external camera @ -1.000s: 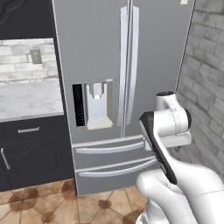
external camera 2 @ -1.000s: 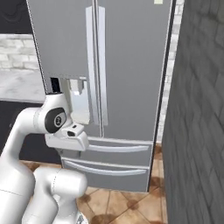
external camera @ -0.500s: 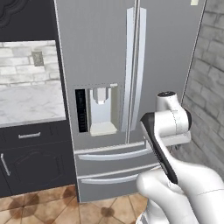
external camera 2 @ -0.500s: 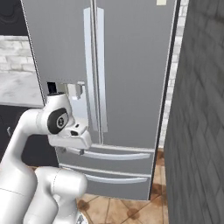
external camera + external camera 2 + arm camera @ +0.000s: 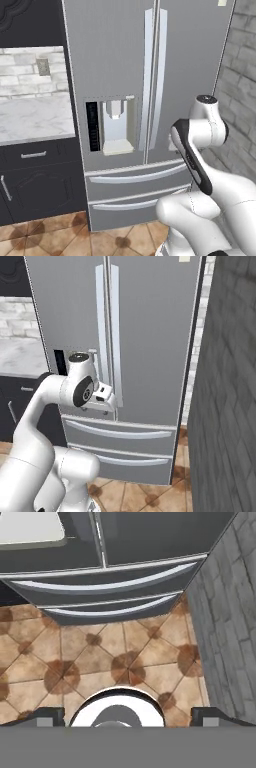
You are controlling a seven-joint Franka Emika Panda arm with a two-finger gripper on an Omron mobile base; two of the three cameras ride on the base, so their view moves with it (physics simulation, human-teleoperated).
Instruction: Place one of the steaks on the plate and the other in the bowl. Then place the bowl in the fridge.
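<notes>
Grey stone-block wall on the right side, running close alongside the tall appliance. Floor is tan tile laid diagonally with dark brown patches at the corners. Left: dark lower cabinets with slim metal handles, pale marble-look countertop on top, light brick-pattern backsplash with a small wall outlet. Dark upper cabinet above that. Lighting is even, no hard shadows.

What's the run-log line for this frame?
fridge: doors shut, both drawers shut | gripper: jaws open, empty, aimed at tiled floor | arm: folded before fridge
</notes>
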